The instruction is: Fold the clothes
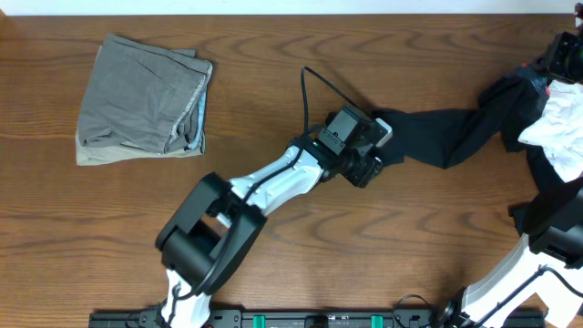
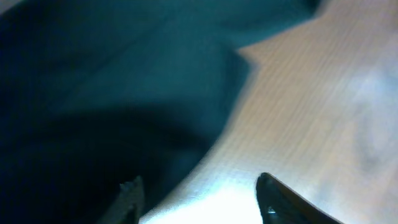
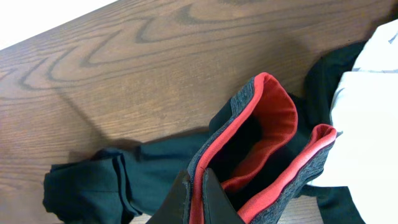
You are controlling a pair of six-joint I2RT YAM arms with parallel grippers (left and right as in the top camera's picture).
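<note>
A long black garment (image 1: 446,137) lies stretched across the table's right half, from the middle toward a dark pile (image 1: 519,91) at the right edge. My left gripper (image 1: 381,146) is at its left end; in the left wrist view the fingers (image 2: 198,180) are apart, with the black cloth (image 2: 112,93) under the left finger. My right gripper (image 3: 198,173) is shut on the red-and-grey band (image 3: 267,118) of the black garment. A white garment (image 1: 560,123) lies on the pile and also shows in the right wrist view (image 3: 367,112). A folded grey garment (image 1: 141,96) lies at the far left.
The wooden table (image 1: 273,55) carries only the garments and arms. The left arm (image 1: 264,182) crosses the table's middle from the front edge. A black cable (image 1: 319,87) loops behind the left wrist. The table's back edge (image 3: 50,28) shows in the right wrist view.
</note>
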